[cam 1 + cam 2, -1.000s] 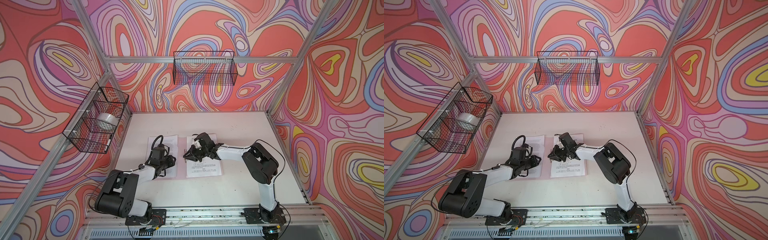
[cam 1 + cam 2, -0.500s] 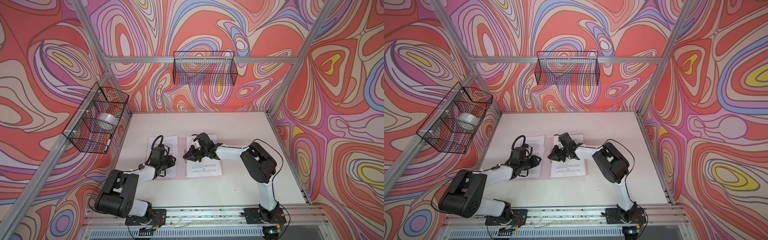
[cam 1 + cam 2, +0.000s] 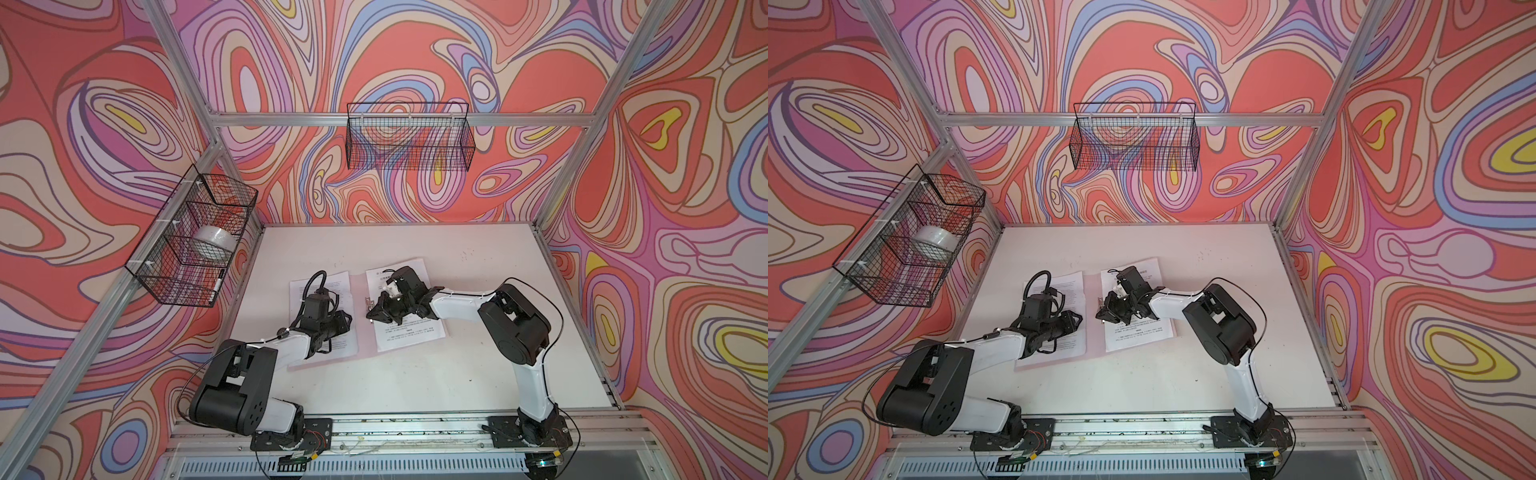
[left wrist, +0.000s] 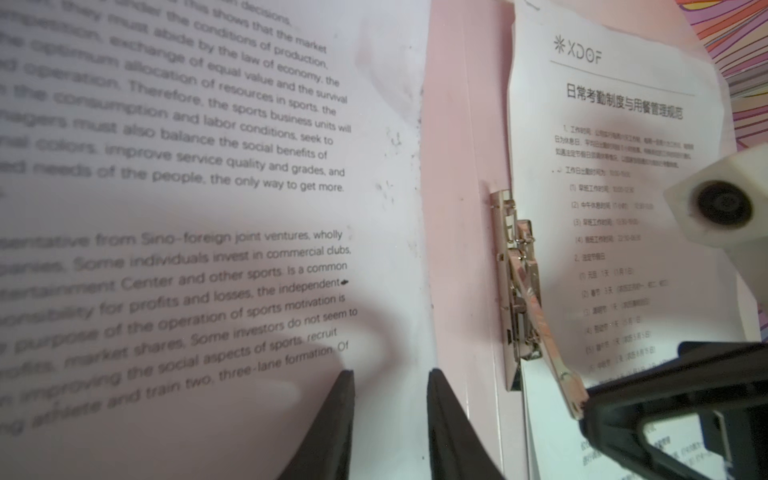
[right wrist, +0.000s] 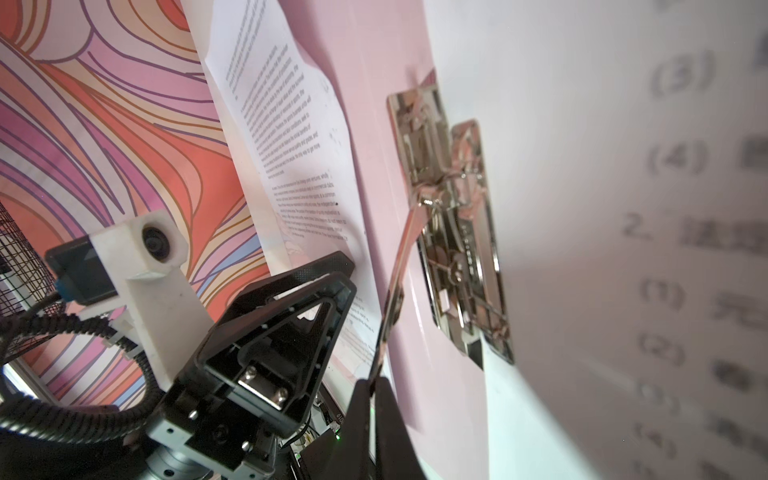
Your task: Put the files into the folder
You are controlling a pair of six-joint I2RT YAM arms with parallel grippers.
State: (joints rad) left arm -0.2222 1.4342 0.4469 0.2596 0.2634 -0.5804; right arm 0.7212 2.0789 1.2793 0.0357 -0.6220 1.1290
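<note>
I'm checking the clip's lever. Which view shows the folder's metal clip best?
The right wrist view: the metal clip is close and sharp, its lever pinched by the right gripper. The left wrist view shows it smaller; both top views, a speck.

The right gripper (image 5: 374, 388) pinches the tip of the clip's (image 5: 453, 232) raised lever (image 5: 399, 266) over the pink folder (image 5: 374, 83). A blurred list sheet (image 5: 623, 166) lies beside the clip. Across the spine lies a text sheet (image 5: 282, 124), with the left gripper (image 5: 347, 272) at its edge.
</note>
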